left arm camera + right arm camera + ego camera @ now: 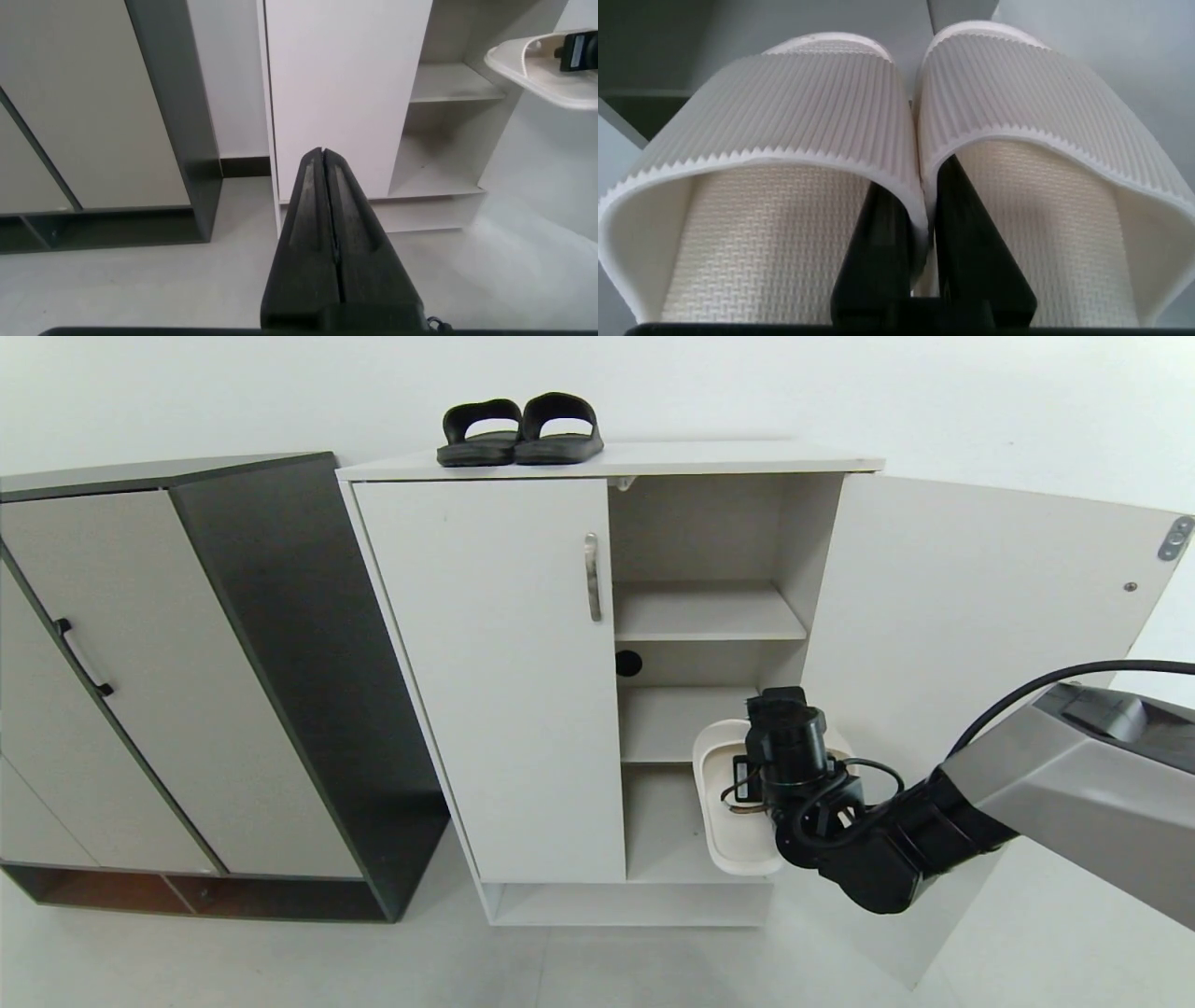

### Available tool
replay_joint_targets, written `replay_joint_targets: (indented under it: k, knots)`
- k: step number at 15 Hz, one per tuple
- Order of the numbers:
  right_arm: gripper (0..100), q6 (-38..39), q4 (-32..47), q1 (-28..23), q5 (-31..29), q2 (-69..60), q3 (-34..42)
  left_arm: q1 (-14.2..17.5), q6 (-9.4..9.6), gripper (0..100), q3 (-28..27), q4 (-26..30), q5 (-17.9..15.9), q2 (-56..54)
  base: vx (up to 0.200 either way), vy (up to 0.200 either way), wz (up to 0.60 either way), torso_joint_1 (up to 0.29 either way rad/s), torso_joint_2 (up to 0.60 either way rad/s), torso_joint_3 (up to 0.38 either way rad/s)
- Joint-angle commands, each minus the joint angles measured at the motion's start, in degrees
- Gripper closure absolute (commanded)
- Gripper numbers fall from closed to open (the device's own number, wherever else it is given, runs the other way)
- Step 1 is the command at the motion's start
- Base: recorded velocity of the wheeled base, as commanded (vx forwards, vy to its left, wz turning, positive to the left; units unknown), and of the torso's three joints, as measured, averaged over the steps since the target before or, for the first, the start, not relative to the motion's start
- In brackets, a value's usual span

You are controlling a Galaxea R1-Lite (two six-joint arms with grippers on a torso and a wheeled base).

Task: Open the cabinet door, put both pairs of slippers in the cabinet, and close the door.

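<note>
Slippers of the white pair (724, 803) are pinched by the straps in the right gripper (923, 252), just before the open right side of the cabinet (485, 691), at its lower shelves. The black pair (520, 429) stands on the cabinet top. The left gripper (323, 173) has its fingers pressed together, empty.

Blk slippers (520, 429) on white cabinet (747, 457) top; cabinet on floor (597, 966)

The cream-white slippers (803, 112) showed ribbed straps and herringbone-embossed footbeds. The black slippers (520, 429) were plain. The cabinet (485, 663) was white, its handle (592, 577) silver. The neighbouring cabinet (299, 644) was dark grey with light grey doors.
</note>
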Motion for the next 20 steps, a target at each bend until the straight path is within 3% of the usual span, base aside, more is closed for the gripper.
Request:
replay_joint_targets:
  k: [1,4,6,9,15,20]
  knots:
    - [100,0.01,-0.05,0.0,0.08,-0.3,0.03,0.01,-0.01,100,0.0,-0.01,-0.04,0.08,0.0,0.0,0.0,0.0,0.0,0.0]
    - [100,-0.25,-2.24,0.44,0.17,-0.48,0.38,0.01,-0.01,100,0.0,-0.01,0.05,0.08,0.0,0.0,0.0,0.0,0.0,0.0]
    - [100,-0.25,-4.18,4.31,4.65,-1.88,2.14,0.01,0.08,100,0.0,-0.01,-0.04,0.08,0.0,0.0,0.0,0.0,0.0,0.0]
    - [100,0.8,-5.67,7.03,5.8,-1.36,2.14,0.01,0.08,100,0.0,-0.01,-0.04,0.08,0.0,0.0,0.0,0.0,0.0,0.0]
    - [100,1.15,-5.76,7.21,6.68,2.86,1.17,0.01,0.08,100,0.0,-0.01,0.05,-0.01,0.0,0.0,0.0,0.0,0.0,0.0]
    - [100,1.86,-5.76,7.12,6.24,5.85,-1.03,0.01,0.17,100,0.0,-0.01,0.05,0.08,0.0,0.0,0.0,0.001,0.0,-0.169]
